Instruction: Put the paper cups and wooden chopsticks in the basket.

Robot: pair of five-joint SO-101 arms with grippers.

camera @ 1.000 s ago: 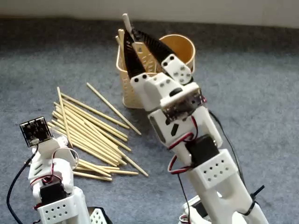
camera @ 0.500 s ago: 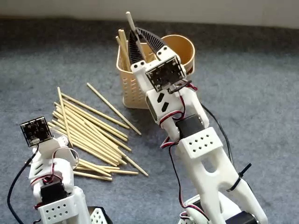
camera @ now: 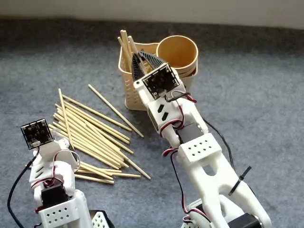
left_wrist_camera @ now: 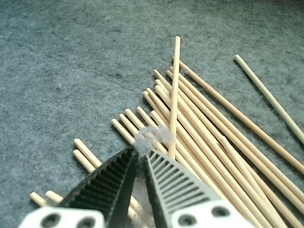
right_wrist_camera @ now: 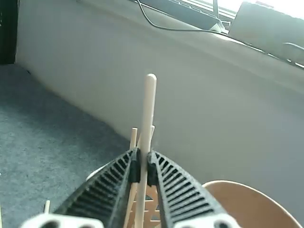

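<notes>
Wooden chopstick [right_wrist_camera: 149, 118] stands upright, clenched in the right claw [right_wrist_camera: 141, 159] directly over the basket [camera: 129, 97], which already holds the paper cups [camera: 176, 51]. Step in hand: depositing. Next move: lower, then release. The left claw [left_wrist_camera: 142, 153] is clenched, holding no stick, above the loose chopsticks [camera: 90, 133] on the floor [camera: 266, 95].

R arm [camera: 190, 137] fwd, jaws pinched; L arm [camera: 52, 175] low, jaws closed.
</notes>
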